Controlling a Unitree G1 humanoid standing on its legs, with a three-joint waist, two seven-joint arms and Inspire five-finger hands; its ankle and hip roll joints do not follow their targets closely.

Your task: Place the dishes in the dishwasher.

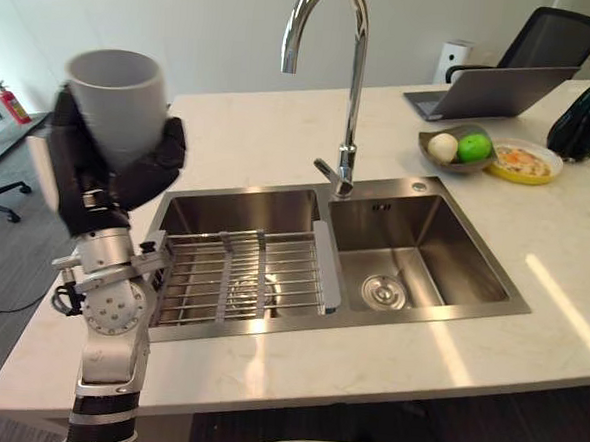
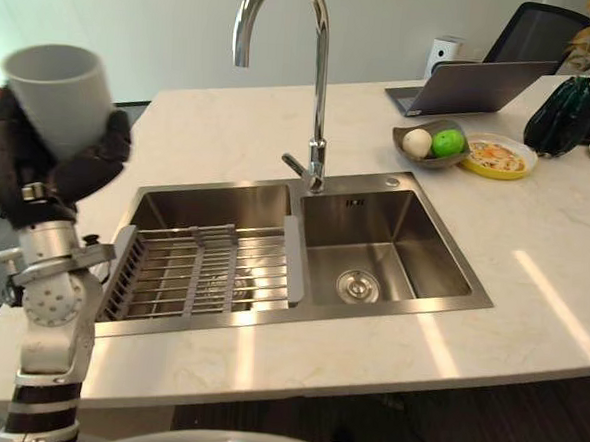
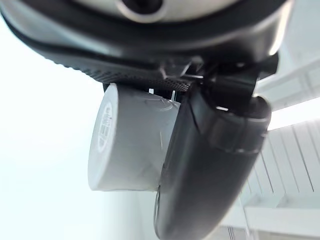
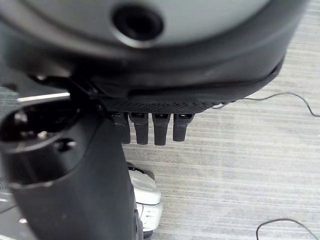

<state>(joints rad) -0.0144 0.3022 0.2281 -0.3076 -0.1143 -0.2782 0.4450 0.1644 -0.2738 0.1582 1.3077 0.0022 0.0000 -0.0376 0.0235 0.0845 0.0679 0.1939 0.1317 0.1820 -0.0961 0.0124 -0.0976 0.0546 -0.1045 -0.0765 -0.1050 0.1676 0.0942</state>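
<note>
1. The left hand (image 1: 112, 175) is raised at the left end of the table (image 1: 296, 361), its fingers (image 3: 200, 165) curled round a grey cup (image 1: 117, 100). The cup stands upright with its mouth up, which likely keeps it steady for carrying.
2. The right hand (image 4: 75, 165) hangs over the floor (image 4: 240, 165), its fingers (image 4: 150, 127) relaxed and holding nothing, so it looks idle.
3. Just below and beyond the left fingers lies the double sink (image 1: 276, 205). A wire rack (image 1: 236, 278) rests in its nearer basin, probably for draining dishes.
4. Past the rack, the tap (image 1: 348, 84) rises from the sink's back rim.
5. Well away from the fingers, at the far right, sit a bowl of fruit (image 1: 458, 148), a yellow plate (image 1: 524, 161) and a laptop (image 1: 493, 91).
6. I cannot see the dishwasher, so the cup is probably mid-carry.
</note>
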